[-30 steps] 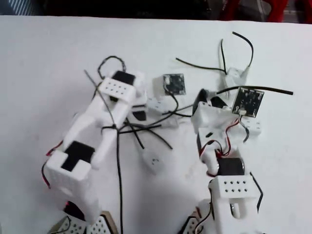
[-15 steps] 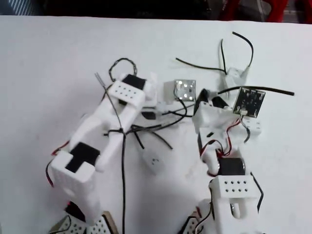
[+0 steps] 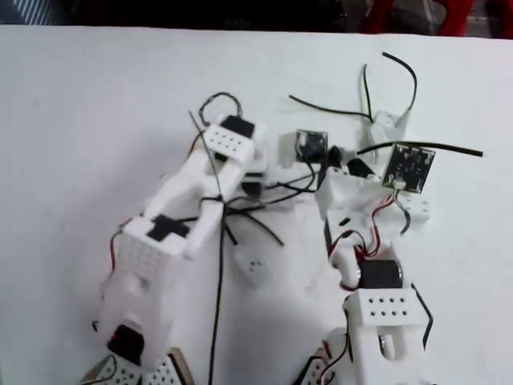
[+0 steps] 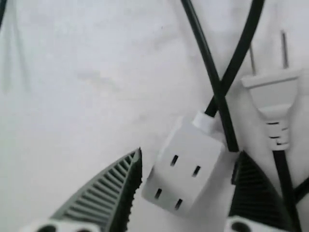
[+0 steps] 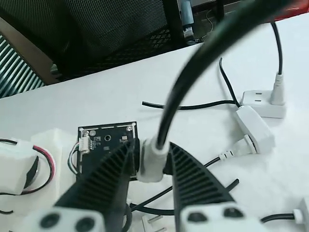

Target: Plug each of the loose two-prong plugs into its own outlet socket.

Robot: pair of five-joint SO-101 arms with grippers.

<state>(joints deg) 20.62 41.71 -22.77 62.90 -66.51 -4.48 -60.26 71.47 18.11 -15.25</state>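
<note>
Left arm [image 3: 192, 191] swung right; socket [image 4: 184, 171] btwn open jaws.

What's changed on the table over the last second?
The left arm swung toward the right arm; its open left gripper now straddles a white socket block. The right gripper, shut on a plug, stayed put.

Bare table [image 3: 72, 112] open beside left arm [image 3: 184, 208], black cords [image 4: 219, 92] tangled between arms, crossing at outlet socket [image 4: 186, 169]
</note>
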